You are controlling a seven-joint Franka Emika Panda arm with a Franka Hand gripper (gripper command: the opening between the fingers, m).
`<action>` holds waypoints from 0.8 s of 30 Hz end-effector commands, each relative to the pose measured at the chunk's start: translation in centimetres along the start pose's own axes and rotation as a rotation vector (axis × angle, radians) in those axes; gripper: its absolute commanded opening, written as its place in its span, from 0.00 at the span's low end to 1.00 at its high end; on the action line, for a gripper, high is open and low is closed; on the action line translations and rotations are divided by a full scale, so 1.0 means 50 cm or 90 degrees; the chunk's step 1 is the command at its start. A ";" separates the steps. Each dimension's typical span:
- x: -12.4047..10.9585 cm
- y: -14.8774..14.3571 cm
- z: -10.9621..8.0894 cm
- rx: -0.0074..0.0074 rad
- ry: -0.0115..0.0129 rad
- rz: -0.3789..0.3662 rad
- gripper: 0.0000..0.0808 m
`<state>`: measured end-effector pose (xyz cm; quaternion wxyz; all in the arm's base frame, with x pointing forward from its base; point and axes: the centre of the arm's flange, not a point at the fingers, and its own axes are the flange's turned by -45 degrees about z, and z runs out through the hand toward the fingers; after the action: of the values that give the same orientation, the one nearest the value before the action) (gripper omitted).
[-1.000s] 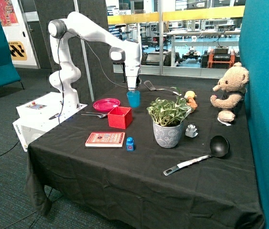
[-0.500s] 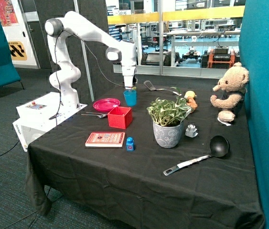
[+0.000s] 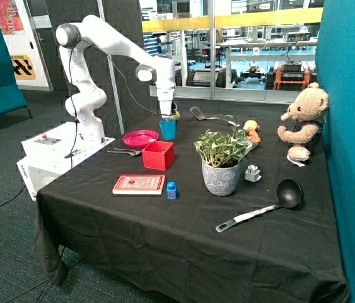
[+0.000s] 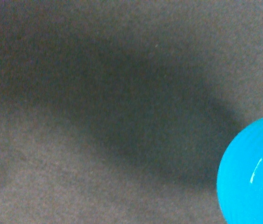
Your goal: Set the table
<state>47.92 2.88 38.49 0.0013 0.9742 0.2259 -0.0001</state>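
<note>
- The cup (image 3: 168,129) is bright blue, faintly ribbed in the wrist view (image 4: 252,172).
- The plate (image 3: 140,137) is pink.
- The box (image 3: 158,155) is red.
- The book (image 3: 139,184) is red with pale markings.
- The tabletop (image 3: 164,233) is black.
- The plant pot (image 3: 221,178) is grey, patterned; its leaves are green and white.
- The teddy bear (image 3: 303,123) is tan.
- The robot arm (image 3: 111,44) is white.

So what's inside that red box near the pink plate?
From the outside view only the red box's open top and inner walls show; its bottom is hidden by the front wall, so its contents cannot be told. The gripper holds the blue cup behind it.
</note>
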 end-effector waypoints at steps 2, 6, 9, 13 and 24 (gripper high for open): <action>-0.023 -0.021 0.025 0.0016 0.0005 0.000 0.00; -0.031 -0.022 0.032 0.0016 0.0005 0.003 0.00; -0.038 -0.022 0.041 0.0016 0.0005 0.006 0.00; -0.042 -0.022 0.047 0.0016 0.0005 0.006 0.00; -0.028 -0.018 0.056 0.0016 0.0005 0.001 0.00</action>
<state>45.92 2.97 36.30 0.0008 0.9749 0.2229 0.0012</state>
